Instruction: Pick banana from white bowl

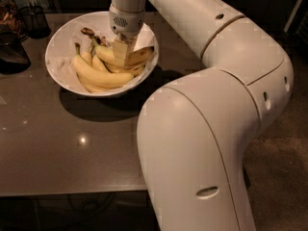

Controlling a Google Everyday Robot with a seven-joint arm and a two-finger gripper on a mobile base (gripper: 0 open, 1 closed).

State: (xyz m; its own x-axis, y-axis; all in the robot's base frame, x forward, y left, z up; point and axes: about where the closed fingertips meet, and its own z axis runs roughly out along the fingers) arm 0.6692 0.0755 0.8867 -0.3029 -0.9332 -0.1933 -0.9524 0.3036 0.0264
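Note:
A large white bowl [61, 38] stands on the dark table at the back left and holds several yellow bananas. My gripper [123, 55] reaches straight down into the right half of the bowl. It sits over a curved yellow banana [142, 55] with a dark tip that lies against the bowl's right wall. That banana runs under the gripper toward the left, and its stem end is hidden among the others. A longer pale banana [98, 76] lies along the bowl's front wall.
The grey-brown table [72, 143] stretches in front of the bowl. Dark glass vessels [33, 18] stand at the back left corner, with another dark object [9, 49] at the left edge. My bulky white arm [207, 129] fills the right side.

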